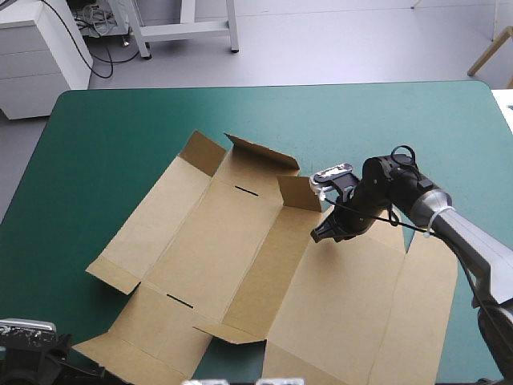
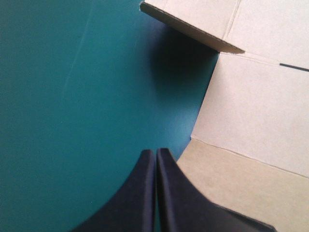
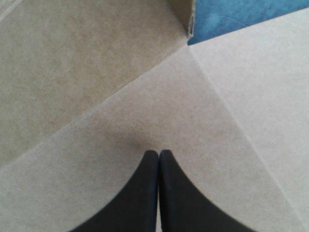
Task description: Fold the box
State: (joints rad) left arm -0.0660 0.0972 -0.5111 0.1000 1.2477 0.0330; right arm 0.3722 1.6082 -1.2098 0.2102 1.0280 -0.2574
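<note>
Brown board, cut and creased, makes up the box (image 1: 240, 249), which lies opened out on the teal-green worktop (image 1: 96, 136), reaching from well left of the middle across to the right and up to the near edge and well apart from the far edge.

At the near left corner the left arm (image 1: 28, 349) sits low, just off the sheet's nearest flap. The left jaws are pressed together into one pointed arch with nothing between them. They hang over bare cover just beside the box's edge. Ahead of them a small side flap (image 2: 193, 24) is tilted up and throws a dark shadow on the cover.

The left long panel (image 1: 156, 220) lies flat, and the corner flap (image 1: 200, 151) at its far end tilts upward. Next comes the middle panel, marked by a far slot (image 1: 247, 191) and a near slot (image 1: 180, 301). Its far end flap (image 1: 260, 156) stands partly raised, and a near flap (image 1: 228, 333) lifts slightly off the worktop. Another short flap (image 1: 298, 192) stands up beside it. Beyond that the wide panel (image 1: 345, 305) and the outer right panel (image 1: 417, 321) lie flat.

The right arm (image 1: 401, 192) reaches in over the wide panel. The right jaws are likewise closed tight to a single point and grip nothing. They point down at the board just beside the short flap, where creases fan out from a corner and a wedge of cover (image 3: 241, 17) shows. A faint shadow lies at their tip; whether they touch the board cannot be told.
</note>
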